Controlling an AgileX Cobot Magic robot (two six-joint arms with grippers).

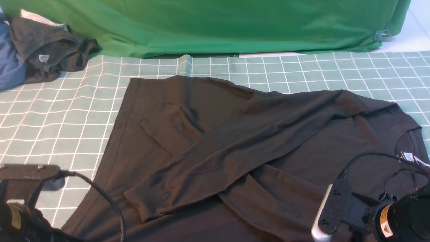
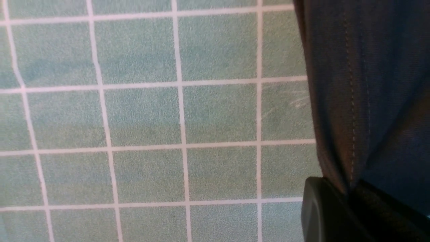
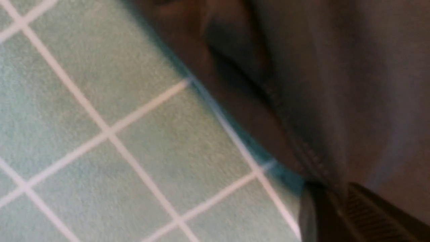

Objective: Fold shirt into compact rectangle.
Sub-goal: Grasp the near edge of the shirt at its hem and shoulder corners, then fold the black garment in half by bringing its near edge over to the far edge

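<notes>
Black fabric sits between the fingers of both grippers. The left gripper (image 2: 349, 196) has its 2 fingers (image 2: 322, 211) pressed together on a stitched edge of the shirt (image 1: 268, 134), and the cloth rises out from between them beside the bare mat (image 1: 67, 111). The right gripper (image 3: 339, 198) is still closing on a seamed edge of the shirt, though that view is blurred.

The shirt lies spread on the green grid mat, from the left to the right side. Its neck opening and white label (image 1: 408, 156) are at the far right, close to the right arm (image 1: 369, 211). 1 long sleeve (image 1: 235, 144) is folded slantwise across the body, with its cuff toward the near left. A 2nd sleeve (image 1: 161, 131) lies partly under it.

In the far left corner, well apart from the shirt, a dark grey garment (image 1: 47, 47) is bunched against a blue garment (image 1: 10, 64). A green cloth (image 1: 218, 23) hangs along the back edge.
</notes>
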